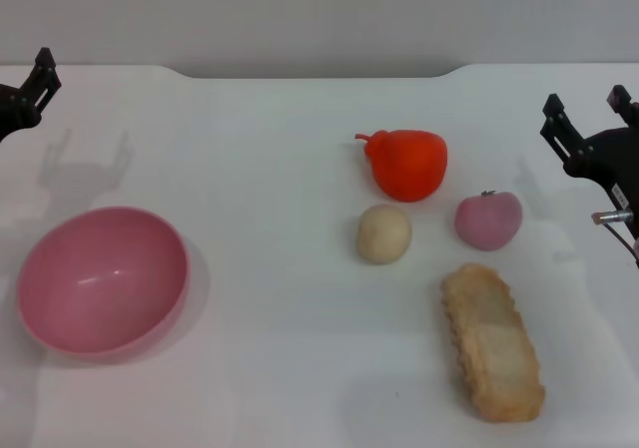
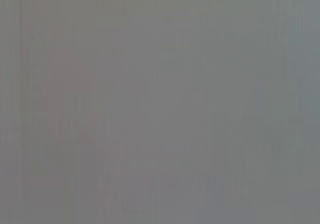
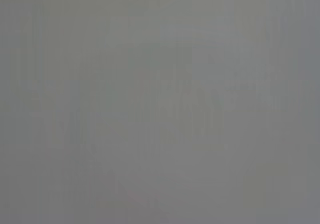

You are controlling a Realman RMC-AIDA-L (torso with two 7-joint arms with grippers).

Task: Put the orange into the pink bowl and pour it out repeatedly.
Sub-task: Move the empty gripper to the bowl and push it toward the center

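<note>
White bench point(image 1: 290, 368), one. Pink bowl point(image 1: 102, 278), one: upright, empty, on the robot's left. Breaded cutlet-like food piece point(image 1: 493, 342), one: near right. Orange point(image 1: 407, 164), one: right of centre, farthest of the foods, well apart from the bowl. Pink-purple fruit point(image 1: 488, 219), one. Beige ball point(image 1: 384, 233), one, just nearer than the orange. Left end effector point(image 1: 40, 77): far left edge, raised, fingers apart. Right end effector point(image 1: 587, 111): right edge, fingers apart, holding nothing. Wrist views show nothing.

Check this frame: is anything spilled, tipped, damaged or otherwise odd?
Nothing on the table looks spilled or damaged. The pink bowl sits empty, upright; the orange lies apart from it. The one oddity: both wrist views show only blank grey, no scene at all.
</note>
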